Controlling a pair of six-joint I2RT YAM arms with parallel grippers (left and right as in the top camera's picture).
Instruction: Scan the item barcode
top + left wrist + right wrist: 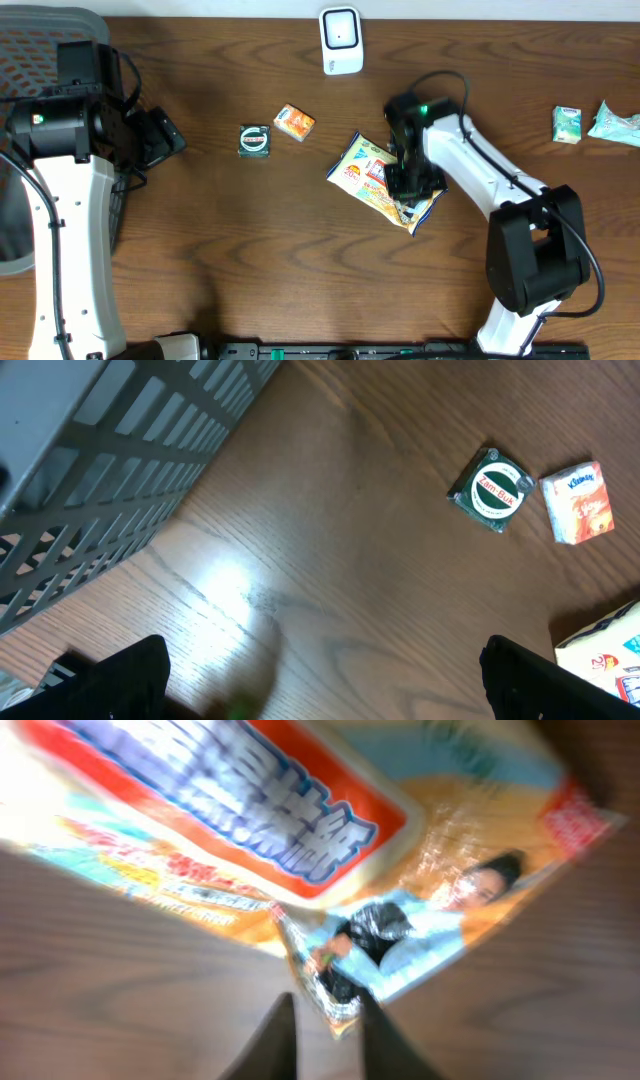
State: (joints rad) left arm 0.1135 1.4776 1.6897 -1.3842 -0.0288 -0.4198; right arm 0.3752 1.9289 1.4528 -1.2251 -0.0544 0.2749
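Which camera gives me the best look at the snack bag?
Overhead: the snack bag shows nearly whole, only partly under the right arm. The right wrist view is a blurred close-up of its print; the left wrist view catches just one corner.

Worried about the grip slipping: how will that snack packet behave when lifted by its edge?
Probably floppy: the packet crinkles where the right tool pinches it. Likely light: it lies flat and thin. Its glossy film may slip.

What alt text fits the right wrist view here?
The right gripper pinches the crinkled lower edge of a shiny orange-and-white snack packet on the brown wooden table. The packet fills the upper frame, and its smaller print is too blurred to read.
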